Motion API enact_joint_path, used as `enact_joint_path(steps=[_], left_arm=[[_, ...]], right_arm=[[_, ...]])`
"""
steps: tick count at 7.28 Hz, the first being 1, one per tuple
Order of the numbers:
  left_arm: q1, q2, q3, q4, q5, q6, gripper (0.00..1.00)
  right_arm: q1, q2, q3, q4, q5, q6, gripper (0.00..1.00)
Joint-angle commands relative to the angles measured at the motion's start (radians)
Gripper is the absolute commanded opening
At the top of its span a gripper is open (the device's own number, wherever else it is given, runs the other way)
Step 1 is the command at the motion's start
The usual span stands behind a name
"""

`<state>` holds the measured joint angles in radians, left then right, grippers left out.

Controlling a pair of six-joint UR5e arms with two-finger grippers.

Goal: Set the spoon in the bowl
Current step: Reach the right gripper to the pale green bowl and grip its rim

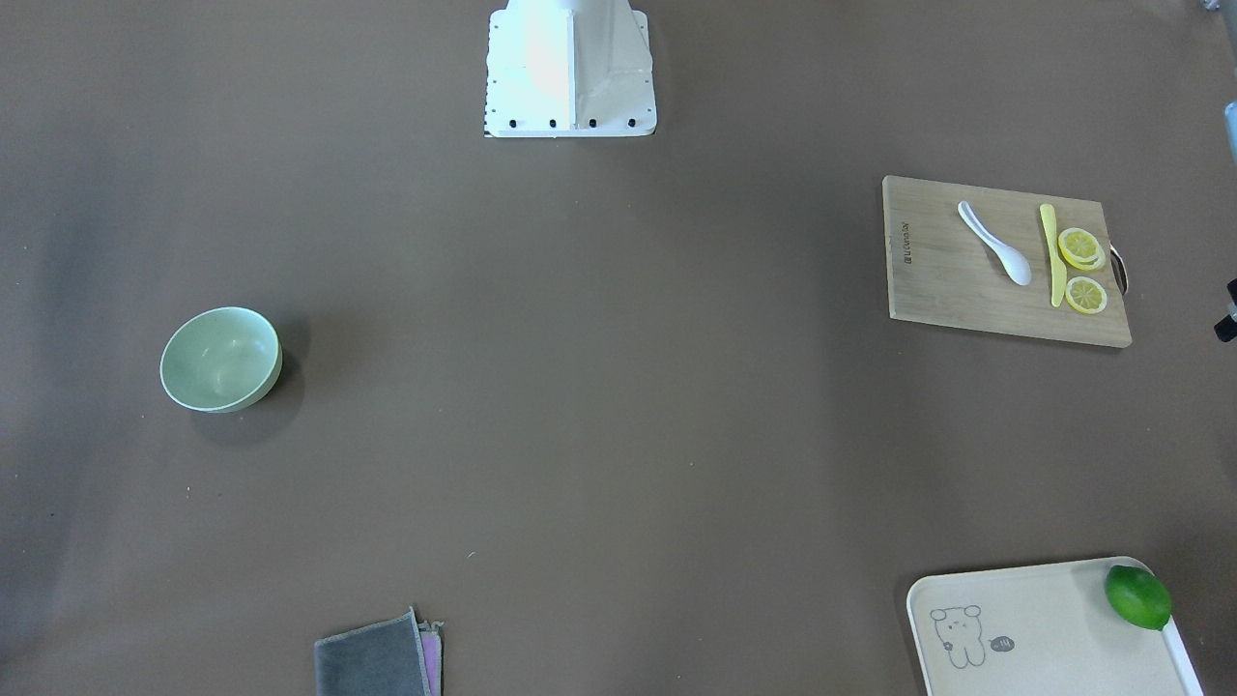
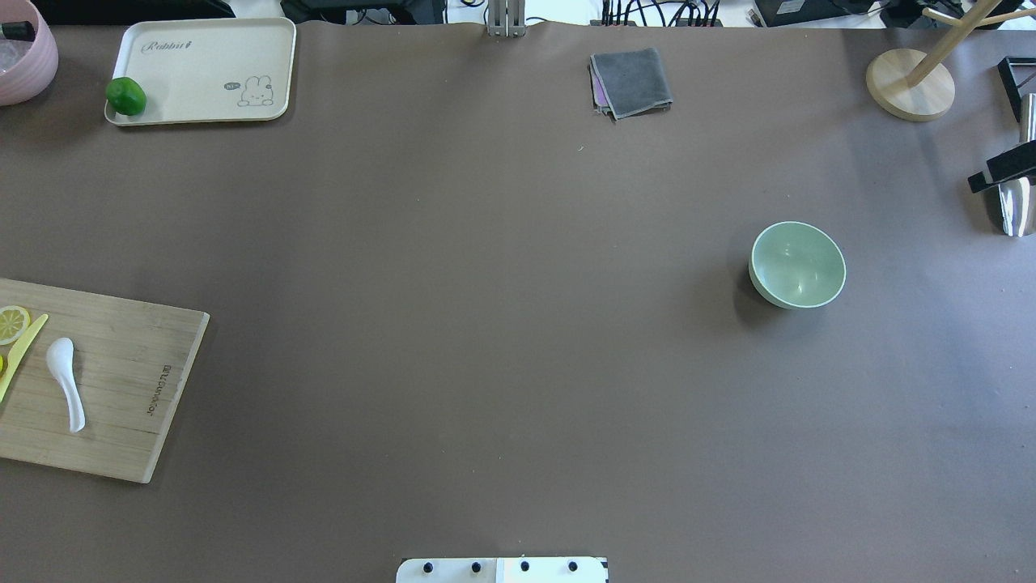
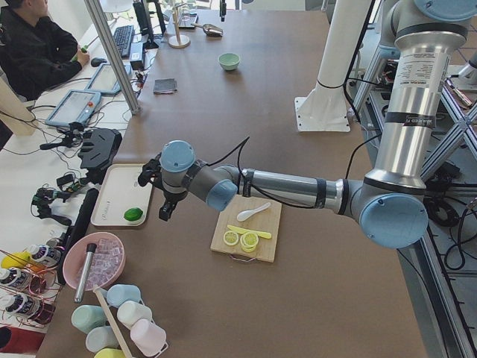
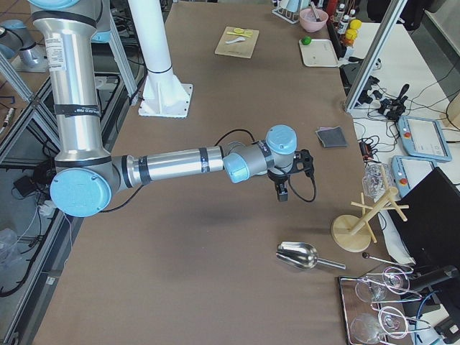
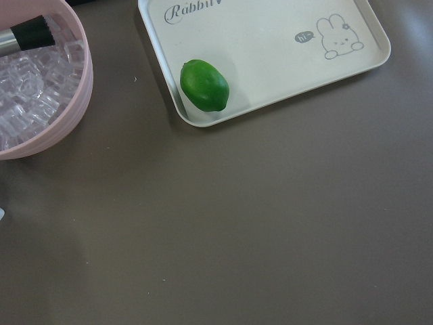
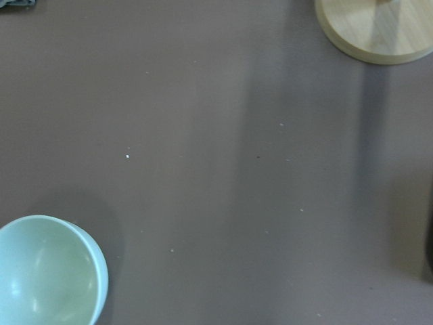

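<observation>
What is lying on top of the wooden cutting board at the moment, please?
On the wooden board lie the white spoon, a yellow knife and lemon slices, two overlapping, so part of the lower slice is hidden. Nothing covers the spoon.

the light is bright, even and diffuse, falling from above; the bowl (image 1: 220, 359) throws only a soft-edged shadow on the brown table (image 1: 599, 387), and broad faint bands of shade cross the surface. the white robot base (image 1: 570, 68) is blown out in the front-facing view; small gleams sit on the glossy spoon (image 1: 993, 242) and inside the bowl. the right wrist view is soft and slightly hazy; the left wrist view is sharper, with a pale sheen on the lime (image 5: 204, 84).
</observation>
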<state>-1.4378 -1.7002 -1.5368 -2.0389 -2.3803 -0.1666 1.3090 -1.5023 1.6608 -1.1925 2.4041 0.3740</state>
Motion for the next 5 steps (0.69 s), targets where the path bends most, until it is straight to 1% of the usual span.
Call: enact_joint_path(steps=[1,2,3,4,5], left_arm=[[0.000,0.001,0.001,-0.014,0.000,-0.007,0.98],[0.000,0.001,-0.002,-0.014,0.000,-0.008,0.98],[0.000,0.001,0.003,-0.014,0.000,-0.005,0.98],[0.000,-0.001,0.004,-0.014,0.000,-0.010,0.98],[0.000,-0.001,0.003,-0.015,0.000,-0.010,0.98]], right_arm=[[-0.113,-0.003,-0.018,0.152,-0.017,0.091,1.00],[-0.164,0.005,-0.019,0.186,-0.072,0.109,1.00],[-0.212,0.031,-0.021,0.188,-0.115,0.203,1.00],[-0.256,0.046,-0.021,0.188,-0.141,0.265,1.00],[-0.299,0.050,-0.027,0.188,-0.169,0.267,1.00]])
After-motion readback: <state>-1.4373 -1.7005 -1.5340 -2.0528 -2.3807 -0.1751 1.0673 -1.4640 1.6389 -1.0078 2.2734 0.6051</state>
